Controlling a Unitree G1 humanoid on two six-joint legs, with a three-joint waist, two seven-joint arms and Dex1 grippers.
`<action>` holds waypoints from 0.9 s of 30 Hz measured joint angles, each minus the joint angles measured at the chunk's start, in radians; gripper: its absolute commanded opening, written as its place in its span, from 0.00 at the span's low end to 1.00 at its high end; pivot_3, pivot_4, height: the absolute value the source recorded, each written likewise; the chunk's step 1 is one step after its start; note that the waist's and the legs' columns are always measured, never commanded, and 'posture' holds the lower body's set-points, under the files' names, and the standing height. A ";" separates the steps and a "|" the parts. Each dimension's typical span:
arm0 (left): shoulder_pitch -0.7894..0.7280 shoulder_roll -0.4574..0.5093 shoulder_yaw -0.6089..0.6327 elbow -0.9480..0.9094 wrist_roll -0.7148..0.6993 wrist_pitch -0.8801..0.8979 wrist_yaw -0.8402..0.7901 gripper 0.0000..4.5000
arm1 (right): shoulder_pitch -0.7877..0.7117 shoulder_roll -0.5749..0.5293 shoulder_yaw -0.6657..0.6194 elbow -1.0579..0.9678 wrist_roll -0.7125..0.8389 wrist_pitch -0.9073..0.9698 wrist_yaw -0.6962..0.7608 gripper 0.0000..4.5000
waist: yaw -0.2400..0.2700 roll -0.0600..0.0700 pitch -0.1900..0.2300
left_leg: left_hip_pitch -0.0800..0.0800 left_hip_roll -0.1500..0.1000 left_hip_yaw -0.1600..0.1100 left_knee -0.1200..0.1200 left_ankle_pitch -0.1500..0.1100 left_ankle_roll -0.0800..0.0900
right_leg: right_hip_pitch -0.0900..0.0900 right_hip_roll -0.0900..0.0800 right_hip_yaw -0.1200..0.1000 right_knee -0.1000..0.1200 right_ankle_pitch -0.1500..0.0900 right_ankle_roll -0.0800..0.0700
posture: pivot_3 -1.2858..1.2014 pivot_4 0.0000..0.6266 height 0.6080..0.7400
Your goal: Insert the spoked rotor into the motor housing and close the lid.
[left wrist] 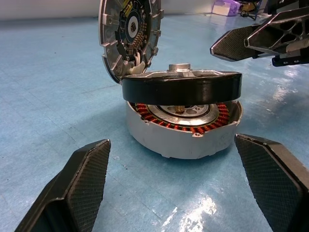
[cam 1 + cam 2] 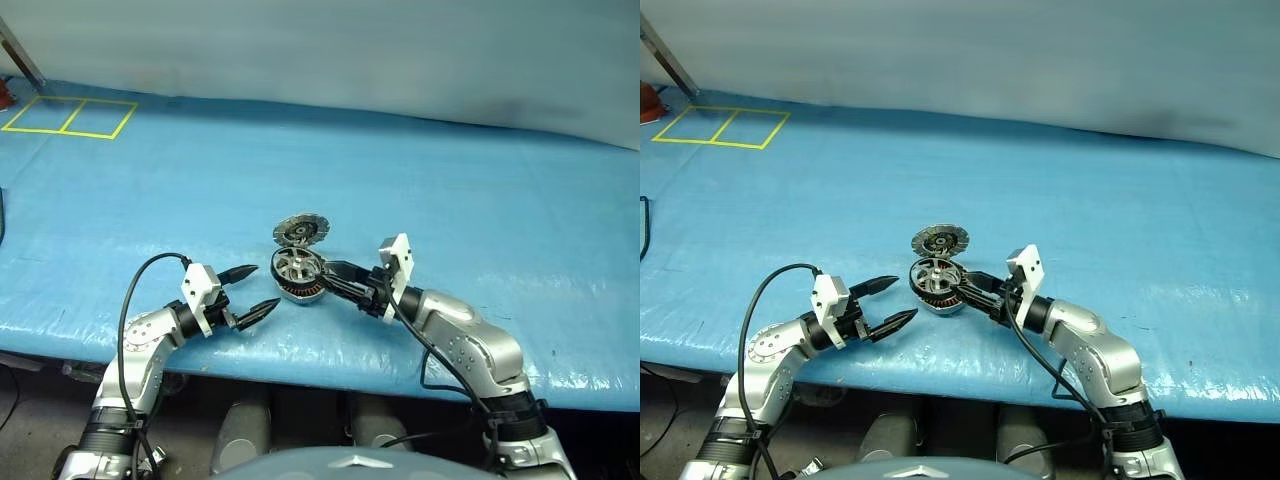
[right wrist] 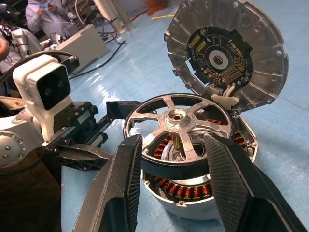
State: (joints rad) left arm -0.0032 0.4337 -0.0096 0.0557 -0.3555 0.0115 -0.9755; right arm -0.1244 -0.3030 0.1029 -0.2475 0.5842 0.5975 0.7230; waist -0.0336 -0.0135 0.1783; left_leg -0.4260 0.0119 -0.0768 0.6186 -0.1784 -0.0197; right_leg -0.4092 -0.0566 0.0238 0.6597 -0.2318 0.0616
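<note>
The grey motor housing [image 1: 183, 142] stands on the blue table near its front edge, copper windings showing inside. The spoked rotor [image 3: 179, 117] rests on top of it, its dark rim [image 1: 181, 88] raised above the housing wall. At the housing's far side the lid [image 2: 301, 230] stands hinged open, inner face showing. My right gripper [image 3: 171, 145] is open, its fingers above the rotor's right side, holding nothing. Left of the housing, a short gap away, my left gripper [image 2: 250, 290] is wide open and empty.
Yellow taped squares [image 2: 70, 115] mark the blue table cover at the far left. The table's front edge [image 2: 300, 365] runs just below both grippers. A person [image 3: 43, 14] sits in the background of the right wrist view.
</note>
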 measured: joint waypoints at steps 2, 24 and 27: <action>0.005 0.001 0.000 -0.006 0.000 0.000 0.000 1.00 | -0.008 0.006 -0.002 0.000 0.008 0.000 -0.001 0.48 | -0.001 0.000 0.000 | 0.000 0.000 0.000 0.000 0.000 0.000 | 0.000 0.000 0.000 0.000 0.000 0.000 | 0.52 0.24 1.00; 0.031 0.006 0.001 -0.020 -0.001 0.000 0.015 1.00 | -0.141 0.087 0.086 0.166 -0.147 -0.053 -0.044 0.48 | -0.002 0.000 0.000 | 0.000 0.000 0.000 0.001 0.000 0.000 | 0.000 0.001 0.000 0.001 0.001 0.000 | 0.52 0.24 1.00; 0.031 0.007 0.001 -0.020 -0.001 -0.001 0.014 1.00 | -0.141 0.089 0.090 0.167 -0.154 -0.053 -0.045 0.48 | -0.002 0.000 0.000 | 0.000 0.000 0.000 0.001 0.000 0.000 | 0.000 0.001 0.000 0.001 0.001 0.000 | 0.52 0.24 1.00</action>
State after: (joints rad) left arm 0.0275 0.4406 -0.0087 0.0360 -0.3566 0.0107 -0.9613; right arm -0.2654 -0.2137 0.1926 -0.0804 0.4305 0.5444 0.6782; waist -0.0357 -0.0134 0.1782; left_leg -0.4260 0.0121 -0.0769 0.6198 -0.1784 -0.0197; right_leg -0.4091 -0.0560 0.0239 0.6604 -0.2311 0.0615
